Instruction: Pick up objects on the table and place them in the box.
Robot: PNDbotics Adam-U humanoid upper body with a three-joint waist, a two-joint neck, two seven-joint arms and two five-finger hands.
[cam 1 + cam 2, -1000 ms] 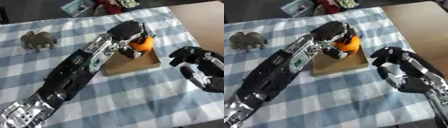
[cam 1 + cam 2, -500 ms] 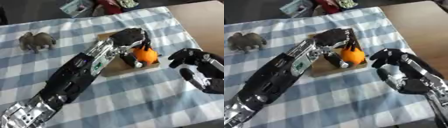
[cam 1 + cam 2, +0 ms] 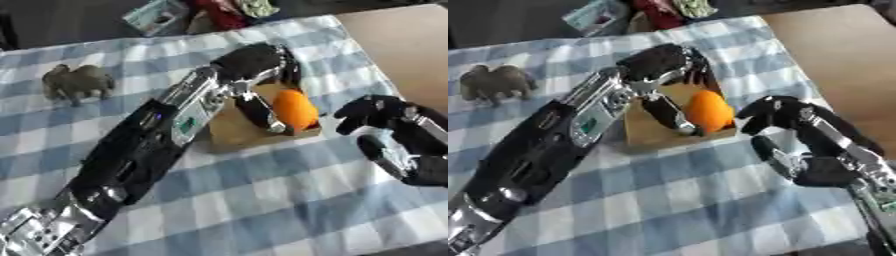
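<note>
A shallow brown cardboard box [image 3: 229,134] lies in the middle of the blue-checked cloth. An orange fruit [image 3: 295,109] rests in its right corner. My left hand [image 3: 253,62] hovers over the box's far side, open, with one straight finger [image 3: 261,111] reaching down beside the orange and touching or nearly touching it. A grey-brown toy elephant [image 3: 77,82] stands on the cloth to the far left. To the right of the box my right hand [image 3: 798,131] is open, its fingers loosely bent and nothing in them.
Beyond the far edge of the table lie a teal container [image 3: 156,15] and some red and pale items [image 3: 229,9]. A bare tan tabletop [image 3: 404,45] shows beyond the cloth's right edge. My left forearm [image 3: 149,145] crosses the cloth diagonally.
My left hand brought the orange down into the box and its fingers spread away from it. The right hand stayed beside the box.
</note>
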